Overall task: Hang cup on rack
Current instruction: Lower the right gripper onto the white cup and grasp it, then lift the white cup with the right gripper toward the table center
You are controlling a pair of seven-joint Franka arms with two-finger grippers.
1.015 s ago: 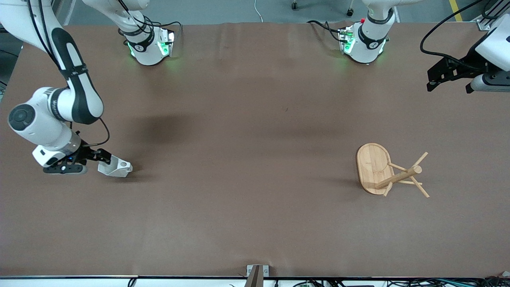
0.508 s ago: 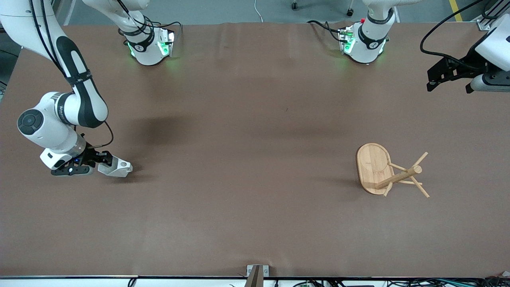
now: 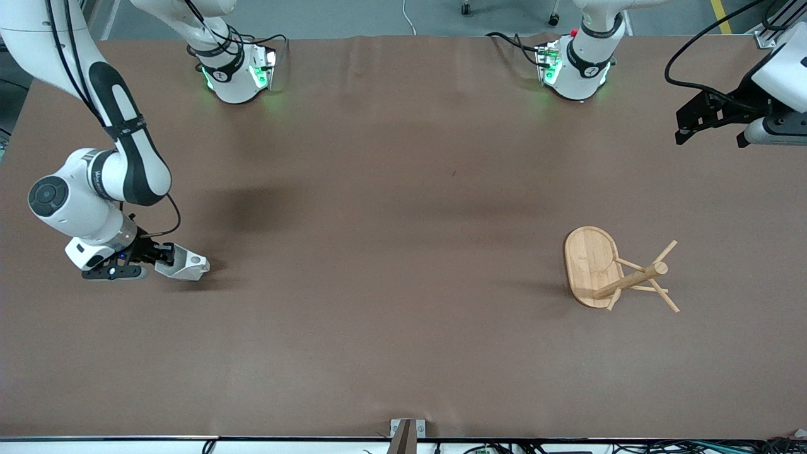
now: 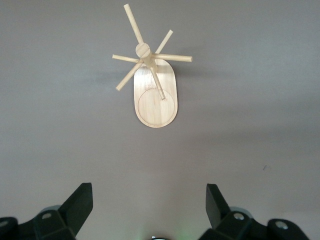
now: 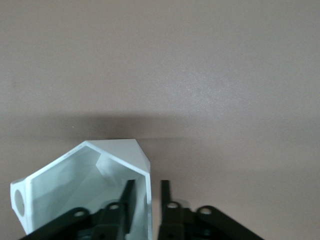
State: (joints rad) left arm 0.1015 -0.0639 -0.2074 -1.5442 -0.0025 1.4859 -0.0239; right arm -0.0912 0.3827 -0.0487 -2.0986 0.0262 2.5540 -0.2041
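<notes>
Brown matte table [image 3: 391, 189] fills the workspace; both arm bases stand along its robot-side edge.

Right arm's end of the table: the right gripper [image 3: 165, 254] sits low at the white faceted cup [image 3: 183, 265], which stands upright on the table, about midway between the robot-side edge and the camera-side edge. In the right wrist view the two fingers [image 5: 127, 200] are narrow and straddle one wall of the cup [image 5: 85, 185], one inside and one outside, closing on that wall. The round hole in the cup's handle part shows at its rim.

Left arm's end of the table: the bamboo rack [image 3: 608, 271] stands on its oval base, central post with thin angled pegs, well apart from the cup.

Near the corner at that end, the left gripper [image 3: 709, 123] waits up over the table edge. Left wrist view: fingers [image 4: 77, 205] spread wide, nothing between them, rack [image 4: 152, 85] in sight below.
</notes>
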